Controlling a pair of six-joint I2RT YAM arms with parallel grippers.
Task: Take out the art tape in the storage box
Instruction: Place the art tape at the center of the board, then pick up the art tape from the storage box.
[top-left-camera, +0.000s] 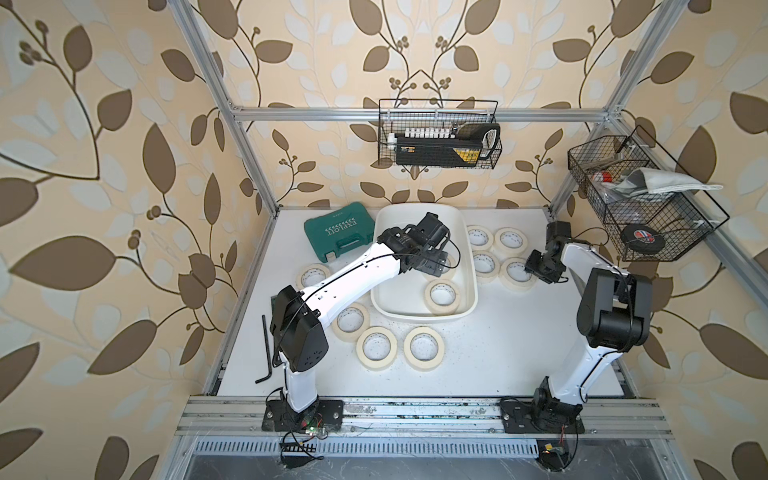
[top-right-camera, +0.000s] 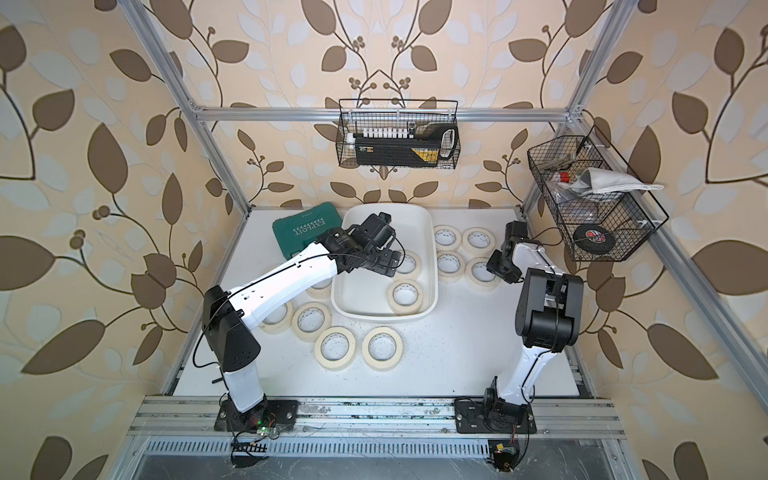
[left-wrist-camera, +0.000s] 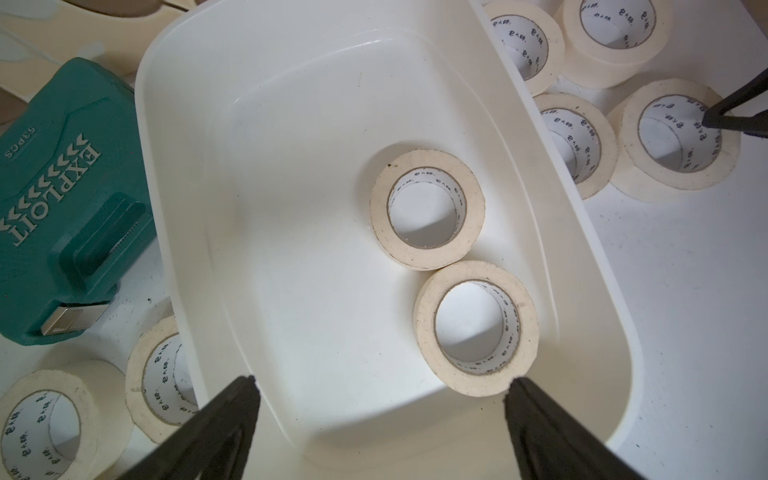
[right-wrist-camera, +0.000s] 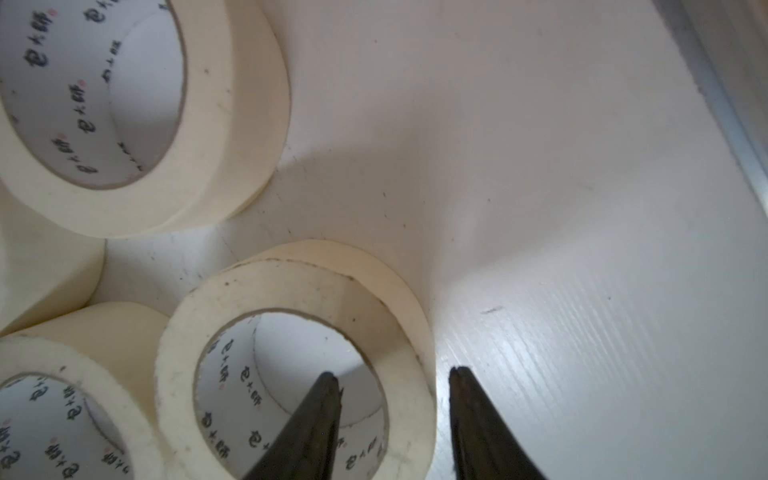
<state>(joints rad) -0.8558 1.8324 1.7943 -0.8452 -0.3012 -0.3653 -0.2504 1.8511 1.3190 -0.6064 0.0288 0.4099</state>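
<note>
The white table (top-left-camera: 498, 353) carries the storage box (top-left-camera: 419, 316), whose long axis runs from 12 to 6 o'clock. Two rolls of art tape lie inside it, touching each other: the first roll (left-wrist-camera: 430, 160) near the 3 o'clock wall, the second roll (left-wrist-camera: 478, 378) at 5 o'clock. Both lie flat with cores pointing straight up; being round, they have no long axis. The left claw (left-wrist-camera: 382, 382) hovers above them, jaws wide apart and empty. It would do best to drop one finger into a core, pinch the wall, and lift clear of the rim. The right claw (right-wrist-camera: 392, 374), jaws apart, straddles the table roll (right-wrist-camera: 291, 286) without pinching it.
</note>
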